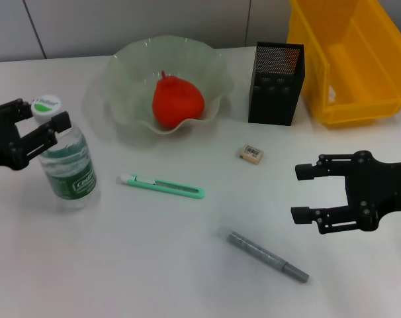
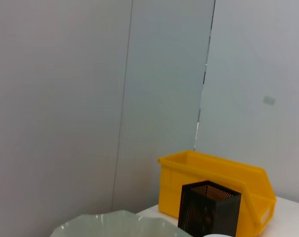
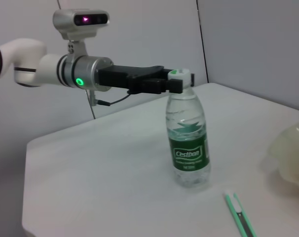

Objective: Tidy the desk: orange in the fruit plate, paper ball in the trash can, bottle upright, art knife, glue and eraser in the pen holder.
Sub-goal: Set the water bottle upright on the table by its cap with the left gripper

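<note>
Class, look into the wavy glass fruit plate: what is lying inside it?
One orange lies inside the fruit plate, near the middle. Whatever lies directly beneath the orange is hidden; nothing else shows inside.

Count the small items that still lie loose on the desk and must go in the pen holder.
3: the green art knife below the fruit plate, the eraser before the pen holder, and the grey glue stick nearest the front edge.

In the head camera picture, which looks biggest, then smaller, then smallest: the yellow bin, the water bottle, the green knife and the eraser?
1. Yellow bin, clearly the biggest, even cut off by the picture's edge.
2. Water bottle, standing upright with the left gripper at its cap.
3. Green knife, long but thin.
4. Eraser, smallest.
</note>
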